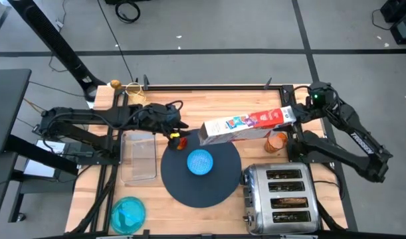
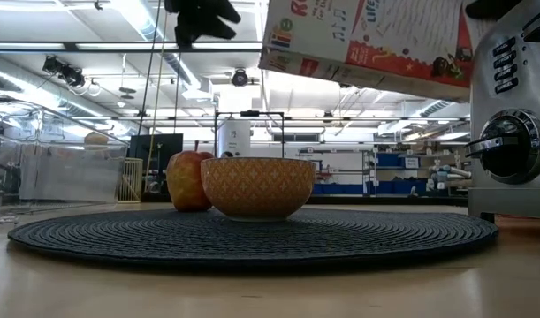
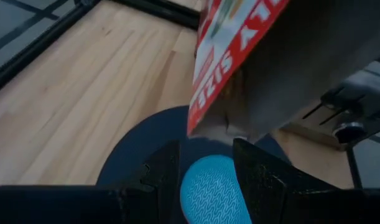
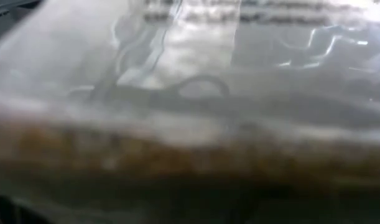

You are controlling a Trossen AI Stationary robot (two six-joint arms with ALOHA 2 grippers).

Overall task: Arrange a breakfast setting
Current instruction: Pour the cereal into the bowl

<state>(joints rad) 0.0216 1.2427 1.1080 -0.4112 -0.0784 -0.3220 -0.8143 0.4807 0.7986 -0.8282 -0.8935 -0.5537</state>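
Grips, with the right gripper (image 1: 291,115), the far end of a white-and-red printed cardboard cereal box (image 1: 246,125), fingers clenched on the carton. Holds that box in the air on its side, open mouth tilted down above the back edge of the large dark-grey round mat (image 1: 206,189). From the low view, shows the box (image 2: 367,40) hanging well above the tabletop, apart from everything below. In the right wrist view, gives only a blurred close surface, too unclear to tell.

Hovers with the left gripper (image 1: 181,125) just beside the box's mouth, above the red-orange apple (image 1: 181,140); fingers (image 3: 162,171) apart and released, grasping nothing, the bowl visible in the gap between them.

At the middle of the mat, places the small blue bowl (image 1: 200,161), upright, patterned orange on the outside when seen level (image 2: 256,187). Puts the apple (image 2: 189,180) at the mat's back-left rim, near the bowl, contact not clear.

To the right of the mat, near the box's held end: the orange translucent cup (image 1: 276,141), standing on the wooden table (image 1: 90,199). At the front-left corner: the teal plate (image 1: 127,214), well apart from the mat. Between plate and left arm: the clear rectangular tray (image 1: 139,157). At the front right, just beside the mat: the chrome four-slot toaster (image 1: 280,199).
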